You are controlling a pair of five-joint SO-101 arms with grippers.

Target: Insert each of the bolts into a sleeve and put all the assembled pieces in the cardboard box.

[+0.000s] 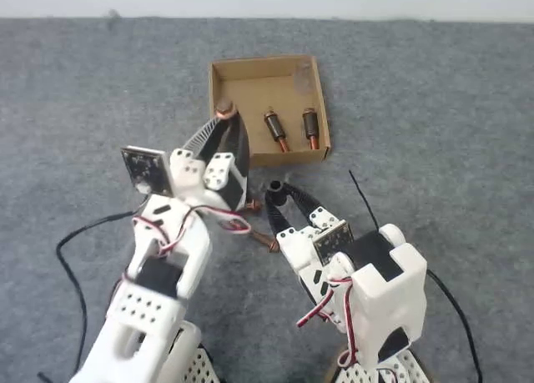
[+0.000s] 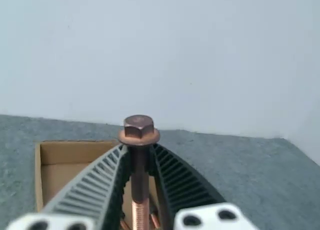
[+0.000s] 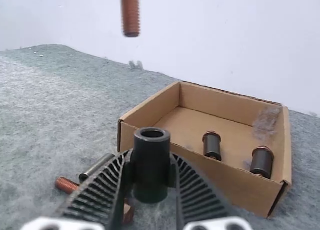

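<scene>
Two loose bolts [image 3: 65, 184] and a spare sleeve [image 3: 97, 167] lie on the grey carpet [image 1: 434, 108] between the arms. The right gripper [image 3: 150, 157] clamps a black sleeve [image 3: 151, 170] upright, bore up. Beyond it, the left gripper [image 2: 138, 150] pinches a copper bolt [image 2: 138, 135] — head up — by the cardboard box [image 1: 284, 158] — two assembled pieces [image 1: 276, 129] lie inside.

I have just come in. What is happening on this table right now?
Bolts are being fitted into sleeves, and the job is midway. The left gripper holds a copper bolt upright, head up. The right gripper holds a black sleeve upright with its hole facing up; the bolt is not yet in it. Two assembled pieces lie in the cardboard box. Two loose bolts and a loose sleeve lie on the table.
</scene>
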